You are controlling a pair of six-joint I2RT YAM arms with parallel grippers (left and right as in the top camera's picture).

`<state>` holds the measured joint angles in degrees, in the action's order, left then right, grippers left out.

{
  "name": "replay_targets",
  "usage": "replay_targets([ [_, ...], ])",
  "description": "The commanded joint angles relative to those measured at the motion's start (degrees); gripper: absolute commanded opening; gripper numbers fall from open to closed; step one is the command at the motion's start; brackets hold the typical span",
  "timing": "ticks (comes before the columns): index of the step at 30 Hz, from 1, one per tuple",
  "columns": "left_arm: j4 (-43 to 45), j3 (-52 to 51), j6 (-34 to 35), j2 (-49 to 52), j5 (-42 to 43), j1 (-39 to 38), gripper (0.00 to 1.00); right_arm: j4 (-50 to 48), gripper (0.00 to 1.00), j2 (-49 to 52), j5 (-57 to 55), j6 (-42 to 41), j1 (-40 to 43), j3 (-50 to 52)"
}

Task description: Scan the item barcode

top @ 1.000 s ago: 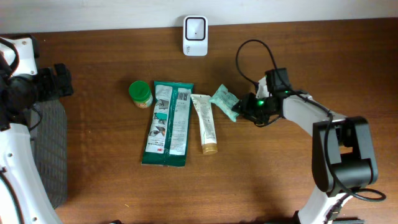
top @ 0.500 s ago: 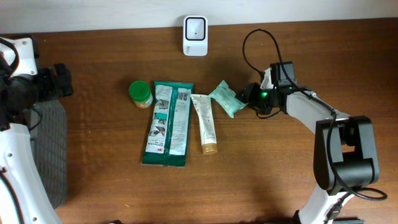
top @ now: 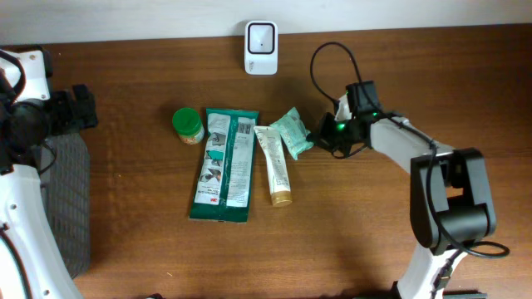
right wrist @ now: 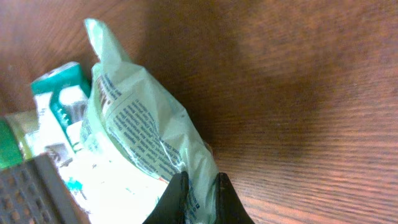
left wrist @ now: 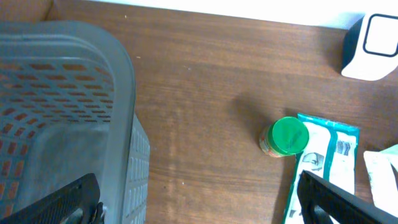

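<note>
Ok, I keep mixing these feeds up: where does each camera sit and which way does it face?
Overhead: above the table, facing straight down; left arm and right arm show.
Left wrist: on the left arm, facing down at basket and jar; open left gripper shows.
Right wrist: on the right arm, close on the green packet; right gripper pinches it.
Shared: overhead and left wrist both see jar and scanner.

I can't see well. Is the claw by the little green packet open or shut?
Shut. The right gripper has fingertips squeezed together on the green packet, at its edge.
</note>
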<state>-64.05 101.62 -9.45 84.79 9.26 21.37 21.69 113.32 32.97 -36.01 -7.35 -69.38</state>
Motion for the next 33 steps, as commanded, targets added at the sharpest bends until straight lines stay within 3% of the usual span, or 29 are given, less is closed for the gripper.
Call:
replay_targets([
  [1, 0.09, 0.46, -0.72, -0.59, 0.61, 0.17, 0.99, 18.73, 0.04, -0.79, 2.75, 24.65, 2.99, -10.43],
  [3, 0.09, 0.46, -0.72, -0.59, 0.61, 0.17, 0.99, 31.1, 0.04, -0.79, -10.12, 35.3, 3.28, -15.06],
  [6, 0.09, 0.46, -0.72, -0.59, 0.61, 0.17, 0.99, 34.29, 0.04, -0.44, -15.56, 42.23, 3.56, -15.06],
  [7, 0.09, 0.46, -0.72, -0.59, 0.61, 0.17, 0.99, 34.1, 0.27, -0.44, -16.33, 42.14, 4.09, -15.06],
  [8, 0.09, 0.46, -0.72, -0.59, 0.61, 0.17, 0.99, 33.9, 0.61, -0.44, -16.33, 39.85, 5.2, -15.08],
  [9, 0.09, 0.46, -0.72, -0.59, 0.61, 0.17, 0.99, 33.79, 0.69, -0.46, -16.65, 34.03, 6.99, -15.08],
  [10, 0.09, 0.46, -0.72, -0.59, 0.61, 0.17, 0.99, 33.86, 0.85, -0.46, -17.66, 24.85, 9.14, -15.08],
  [11, 0.07, 0.46, -0.72, -0.59, 0.61, 0.17, 0.99, 33.92, 0.88, -0.46, -16.63, 18.91, 11.47, -15.08],
  [13, 0.09, 0.46, -0.72, -0.59, 0.61, 0.17, 0.99, 35.5, 0.86, -0.46, -9.03, 21.68, 12.63, -15.06],
  [16, 0.09, 0.46, -0.72, -0.59, 0.61, 0.17, 0.99, 35.5, 0.68, -0.39, -7.87, 26.82, 11.28, -14.32],
  [17, 0.09, 0.46, -0.72, -0.59, 0.61, 0.17, 0.99, 34.07, 0.54, -0.35, -7.65, 26.8, 10.95, -13.57],
  [18, 0.09, 0.46, -0.72, -0.59, 0.61, 0.17, 0.99, 33.03, 0.46, -0.35, -7.63, 26.77, 10.67, -12.83],
  [23, 0.07, 0.46, -0.72, -0.59, 0.61, 0.17, 0.99, 20.17, 0.43, 0.31, -2.32, 26.53, 7.91, -3.89],
  [27, 0.09, 0.46, -0.72, -0.59, 0.61, 0.17, 0.99, 16.44, 0.43, 2.54, 1.14, 23.45, 6.56, -2.27],
  [29, 0.09, 0.46, -0.72, -0.59, 0.61, 0.17, 0.99, 16.39, 0.37, 4.52, 1.18, 22.6, 6.56, -2.27],
  [33, 0.09, 0.46, -0.72, -0.59, 0.61, 0.17, 0.99, 16.39, 0.08, 6.32, 1.88, 22.03, 6.64, -2.27],
])
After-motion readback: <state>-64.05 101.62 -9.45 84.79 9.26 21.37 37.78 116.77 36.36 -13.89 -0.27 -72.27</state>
